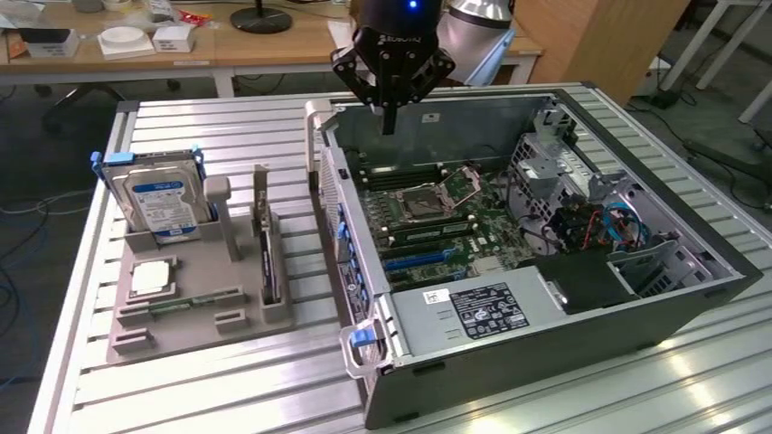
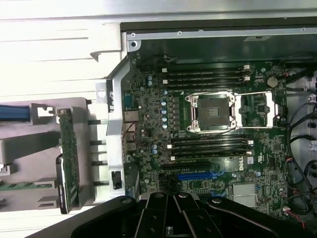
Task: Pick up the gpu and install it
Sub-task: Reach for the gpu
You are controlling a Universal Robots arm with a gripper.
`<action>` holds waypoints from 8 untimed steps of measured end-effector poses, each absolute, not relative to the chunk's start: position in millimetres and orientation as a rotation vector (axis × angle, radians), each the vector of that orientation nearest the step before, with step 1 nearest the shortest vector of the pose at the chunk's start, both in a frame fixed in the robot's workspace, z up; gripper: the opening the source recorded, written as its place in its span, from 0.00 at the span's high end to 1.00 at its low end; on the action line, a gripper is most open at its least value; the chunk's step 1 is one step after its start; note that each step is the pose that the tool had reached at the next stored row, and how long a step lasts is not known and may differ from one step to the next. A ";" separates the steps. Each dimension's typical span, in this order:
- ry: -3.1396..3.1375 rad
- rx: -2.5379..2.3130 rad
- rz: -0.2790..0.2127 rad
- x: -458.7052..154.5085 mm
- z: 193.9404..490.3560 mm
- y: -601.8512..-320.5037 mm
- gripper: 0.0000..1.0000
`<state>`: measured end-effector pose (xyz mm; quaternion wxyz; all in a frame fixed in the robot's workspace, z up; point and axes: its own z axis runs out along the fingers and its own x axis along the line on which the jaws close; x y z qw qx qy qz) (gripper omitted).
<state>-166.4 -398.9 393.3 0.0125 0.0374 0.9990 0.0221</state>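
Note:
The gpu [image 1: 268,262] stands on edge in a slot of the grey holder [image 1: 199,316], on the exterior view's left of the open computer case [image 1: 579,307]. In the wrist view the gpu [image 2: 68,158] appears as a long thin card beside the case wall. My gripper [image 1: 389,122] hangs above the case's rear part, over the motherboard [image 1: 440,217], well apart from the gpu. Its fingers are pressed together with nothing between them. The wrist view looks past the gripper [image 2: 171,220] down onto the motherboard [image 2: 213,124] and its blue expansion slot [image 2: 195,175].
The holder also carries a silver hard drive [image 1: 163,203], a square processor chip [image 1: 151,276] and a green memory stick [image 1: 181,307]. Everything rests on a slatted metal table [image 1: 217,136]. Inside the case are a power supply [image 1: 483,312] and cables [image 1: 609,226].

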 end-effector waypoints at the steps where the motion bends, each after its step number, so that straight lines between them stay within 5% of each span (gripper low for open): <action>1: 3.114 0.117 0.069 -167.3 393.3 -398.9 0.90; 8: 3.114 0.117 0.069 -175.1 393.3 -398.8 0.90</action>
